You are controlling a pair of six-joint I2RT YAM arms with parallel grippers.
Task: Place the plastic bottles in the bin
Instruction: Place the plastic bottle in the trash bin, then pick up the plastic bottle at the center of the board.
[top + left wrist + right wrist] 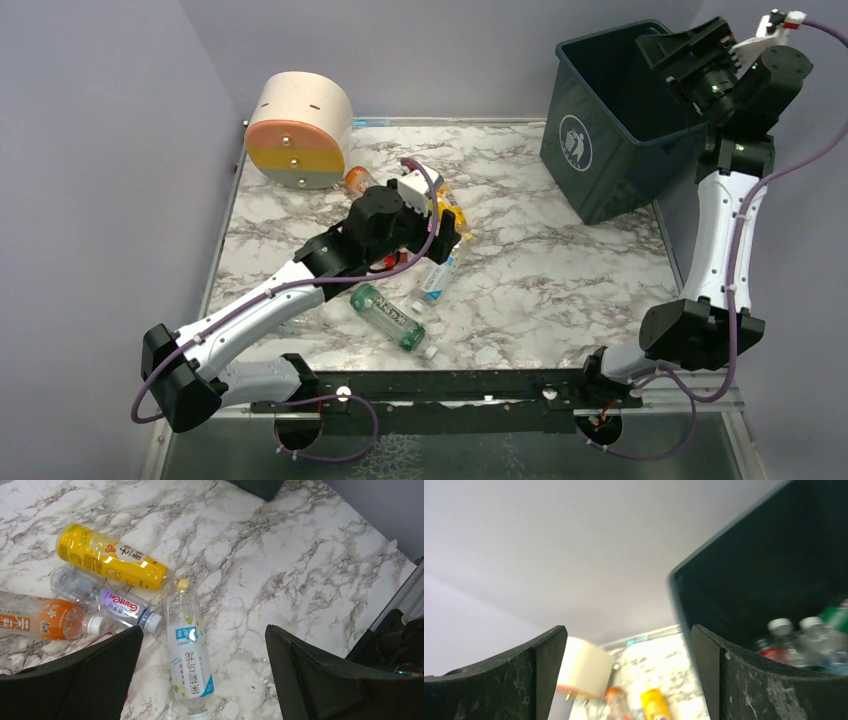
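Plainly, the left gripper (202, 632) stands spread wide with nothing between its fingers, well above a cluster of lying bottles in the middle of the top view. In the wrist view, a clear bottle with a white-and-blue label (187, 655) lies in the gap between the fingers. To its upper left lie a clear bottle with a purple label (107, 600) and a yellow bottle (110, 557), with an orange-labelled bottle (42, 620) at the left edge. A green-tinted bottle (392, 318) lies lower in the top view, on the marble table (560, 270). The right gripper (626, 635), likewise wide apart and empty, is raised at the upper right over the dark teal bin (600, 150). White-capped bottles (781, 640) lie inside the bin. A cream cylinder (300, 125) sits at the upper left.
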